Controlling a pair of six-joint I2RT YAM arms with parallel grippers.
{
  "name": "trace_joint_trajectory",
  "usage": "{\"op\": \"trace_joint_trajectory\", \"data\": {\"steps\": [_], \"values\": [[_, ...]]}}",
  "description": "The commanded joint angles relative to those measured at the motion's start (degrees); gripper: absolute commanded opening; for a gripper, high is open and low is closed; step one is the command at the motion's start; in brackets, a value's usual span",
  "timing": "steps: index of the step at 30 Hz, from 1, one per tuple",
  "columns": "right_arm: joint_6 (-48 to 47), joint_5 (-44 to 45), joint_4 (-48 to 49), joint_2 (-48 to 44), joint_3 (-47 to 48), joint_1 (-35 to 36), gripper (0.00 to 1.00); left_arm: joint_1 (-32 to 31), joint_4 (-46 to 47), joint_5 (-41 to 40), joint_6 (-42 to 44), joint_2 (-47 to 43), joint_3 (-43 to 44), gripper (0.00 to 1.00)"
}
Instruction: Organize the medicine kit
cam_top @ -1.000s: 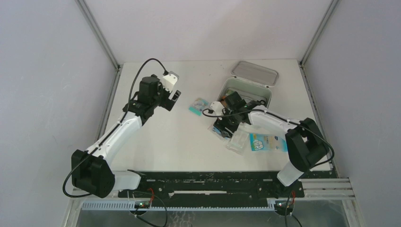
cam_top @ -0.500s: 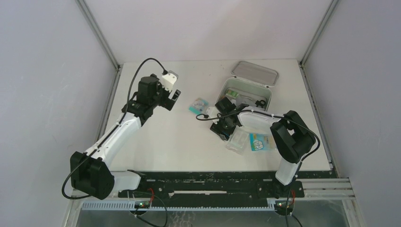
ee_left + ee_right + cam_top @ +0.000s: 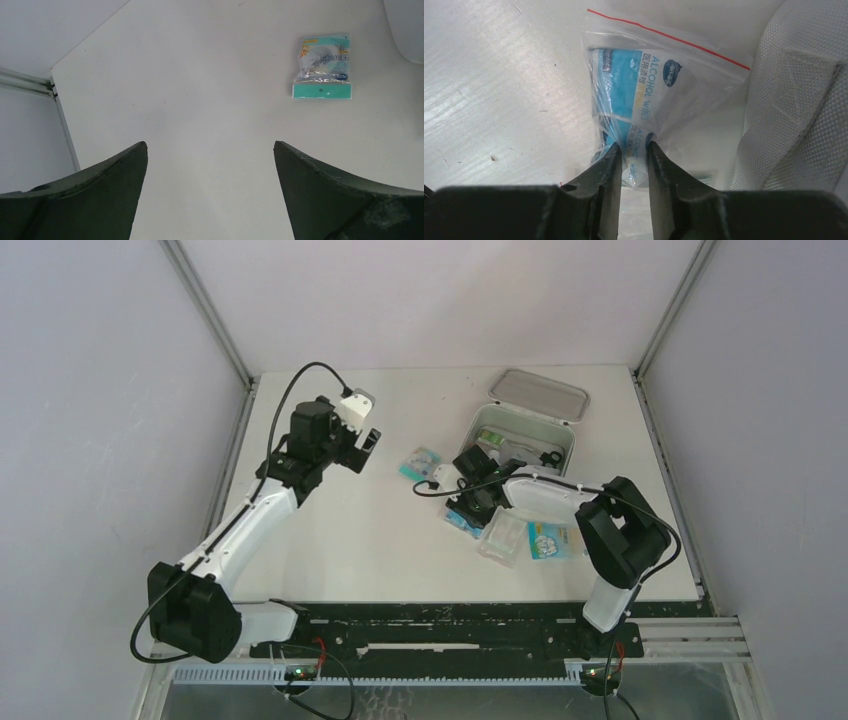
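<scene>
**Operator:** What has the right one got?

**Spotter:** Your right gripper (image 3: 633,150) is clenched on the near end of a clear zip bag of alcohol wipes (image 3: 649,85), with both fingers pressing the plastic. The bag lies on the table (image 3: 499,75), and its red-striped mouth is at the end away from your fingers.

**Operator:** And the left?

**Spotter:** Your left gripper (image 3: 210,150) hangs above the table with its fingers spread wide and nothing between them. A teal packet (image 3: 322,65) lies beyond it, off to the right.

**Operator:** Where is the medicine kit?

**Spotter:** The medicine kit (image 3: 572,440) sits open on the far right part of the table, with its lid (image 3: 540,395) thrown back toward the far wall. Your right gripper is just in front of its near left corner. The white woven surface at the right of your right wrist view is probably the kit's side, but that view is too close to be sure. A clear tray (image 3: 503,537) and a blue-and-white packet (image 3: 548,540) lie side by side on the near side of the kit, next to your right arm.
</scene>
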Motion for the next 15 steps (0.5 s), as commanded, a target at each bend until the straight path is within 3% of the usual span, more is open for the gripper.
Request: {"op": "trace_joint_trajectory", "data": {"steps": [1,7,15], "values": [[-0.66,-2.45,0.46,-3.55,1.98,0.53,0.19,0.44,1.88,0.6,-0.67,-2.22,-0.11,1.0],[-1.79,-6.77,-1.51,-4.36,3.62,-0.14,0.0,0.57,1.9,0.48,-0.58,-2.4,-0.13,1.0],[-3.05,-10.86,-4.71,-7.86,7.11,-3.06,0.0,0.69,1.84,0.2,-0.3,-2.49,-0.29,1.0]]}}
